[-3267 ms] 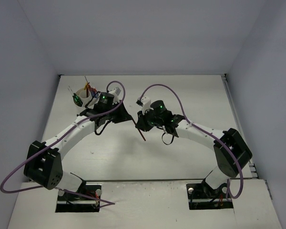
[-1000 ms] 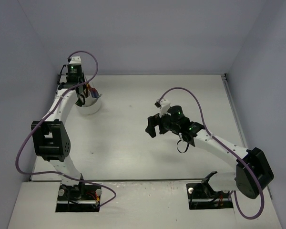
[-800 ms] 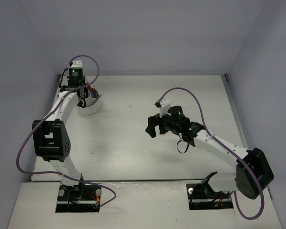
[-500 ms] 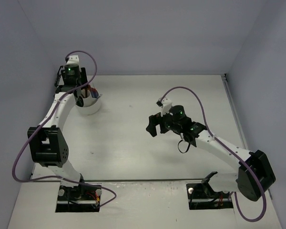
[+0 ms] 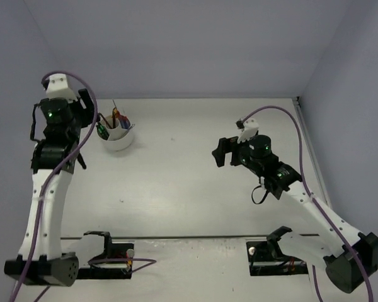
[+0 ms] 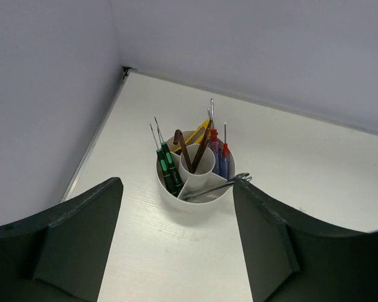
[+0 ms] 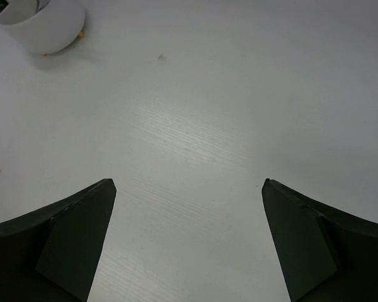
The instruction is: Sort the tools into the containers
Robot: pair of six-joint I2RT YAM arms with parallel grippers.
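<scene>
Tools (image 6: 201, 151) upright in white cup (image 6: 195, 202)

Cup (image 6: 198, 200) near far left corner of desk (image 5: 189, 189), tools (image 6: 170, 173) poking up: only thing in way. Walls (image 5: 176, 50) close along left, far, right edges. Wide room over middle and right side.

White table (image 5: 189, 179), pale blue walls (image 5: 176, 44)
</scene>
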